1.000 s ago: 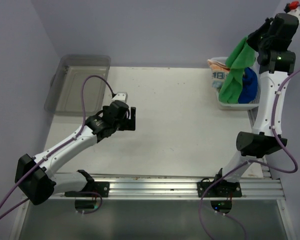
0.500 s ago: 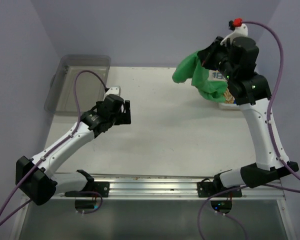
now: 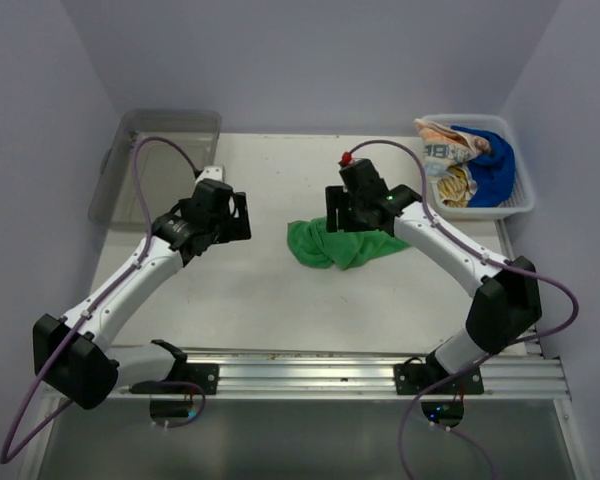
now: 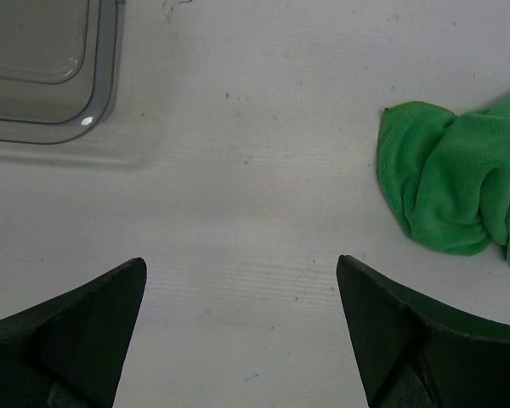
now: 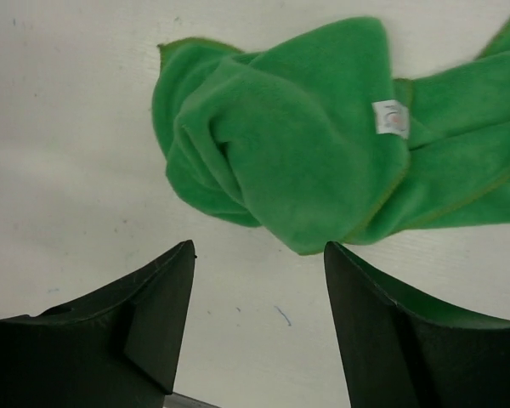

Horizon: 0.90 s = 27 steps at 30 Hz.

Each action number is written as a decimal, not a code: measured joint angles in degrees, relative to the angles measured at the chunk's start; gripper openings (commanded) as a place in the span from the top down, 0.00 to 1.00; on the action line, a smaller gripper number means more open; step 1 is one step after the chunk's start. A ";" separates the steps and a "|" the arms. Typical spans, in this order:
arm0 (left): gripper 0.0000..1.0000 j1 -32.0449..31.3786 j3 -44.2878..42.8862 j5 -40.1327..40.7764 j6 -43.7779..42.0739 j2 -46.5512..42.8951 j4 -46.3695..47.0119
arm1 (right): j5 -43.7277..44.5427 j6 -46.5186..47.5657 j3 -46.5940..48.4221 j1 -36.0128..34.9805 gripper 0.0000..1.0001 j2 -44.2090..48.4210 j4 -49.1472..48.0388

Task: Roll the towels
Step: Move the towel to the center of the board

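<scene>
A bright green towel point(image 3: 342, 245) lies crumpled in the middle of the table, seen close in the right wrist view point(image 5: 297, 144) with its small white tag up. My right gripper point(image 3: 340, 215) point(image 5: 257, 248) hovers just behind it, open, with only bare table between the fingers. My left gripper point(image 3: 238, 215) point(image 4: 240, 262) is open over bare table to the towel's left, and the green towel point(image 4: 459, 183) shows at that view's right edge. An orange-and-white towel point(image 3: 438, 140), a deep blue towel point(image 3: 492, 165) and a yellow-tan towel point(image 3: 458, 185) lie bunched in the basket.
A white basket point(image 3: 515, 205) stands at the back right corner. A clear plastic bin point(image 3: 160, 160) point(image 4: 42, 76) sits at the back left. The metal rail with both arm bases point(image 3: 310, 370) runs along the near edge.
My right arm swung from above the basket down to the table's middle with the green towel, then opened and let it drop. My left gripper shifted slightly back and left.
</scene>
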<state>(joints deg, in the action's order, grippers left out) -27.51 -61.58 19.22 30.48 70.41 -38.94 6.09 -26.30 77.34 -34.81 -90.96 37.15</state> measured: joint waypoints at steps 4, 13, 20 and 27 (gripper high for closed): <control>0.07 -3.10 0.17 -1.03 0.81 1.42 0.39 | 0.09 -0.24 -3.21 11.04 0.40 8.63 -0.57; 0.23 -14.12 -2.34 -7.72 3.45 16.79 4.42 | -1.88 -2.34 -13.46 22.71 0.40 16.31 -2.38; 0.27 -20.72 -23.23 -6.67 2.86 32.48 1.97 | -4.15 -3.85 -19.15 29.16 0.41 16.04 -2.19; 0.20 -22.62 -33.83 -4.59 1.40 42.82 -0.31 | -7.48 -4.17 -19.08 29.27 0.33 13.68 -4.57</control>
<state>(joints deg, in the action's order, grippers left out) -50.13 -95.42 14.63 31.88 113.23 -39.24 -1.39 -30.48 58.26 -5.54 -77.28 32.58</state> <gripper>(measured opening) 0.800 0.648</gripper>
